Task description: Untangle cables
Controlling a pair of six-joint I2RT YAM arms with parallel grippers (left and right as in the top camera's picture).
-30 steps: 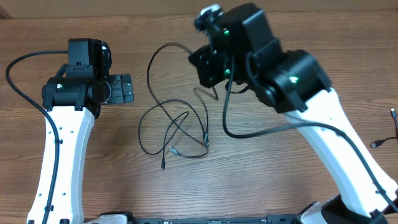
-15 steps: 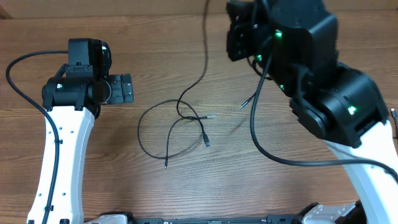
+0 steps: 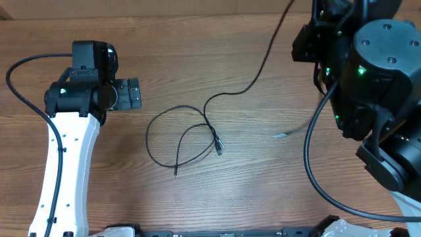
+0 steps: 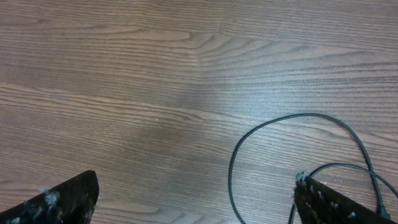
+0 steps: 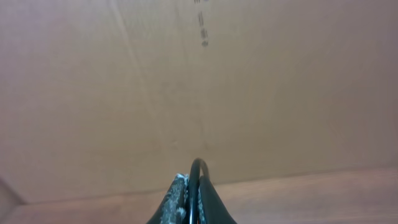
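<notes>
**Cables (image 3: 197, 128): one strand held aloft, one loop flat at table centre**

Wood-grain table (image 3: 250, 197) fills the overhead view. Right arm (image 3: 375, 85) spans 1 to 4 o'clock, high and close to the camera, with its wrist facing a cardboard wall (image 5: 280, 81). Left arm (image 3: 66, 151) stands at 9 o'clock with its wrist aimed toward 3 o'clock. Right gripper (image 5: 189, 190) is clenched on the held cable (image 5: 198, 169), which slants from 1 o'clock down to the centre. Left gripper (image 3: 126, 94) is spread wide and grasps nothing. Looped cable (image 3: 150, 141) lies flat at 4 o'clock from it, touching the held cable beside a plug (image 3: 218, 150) resting on the wood.
</notes>
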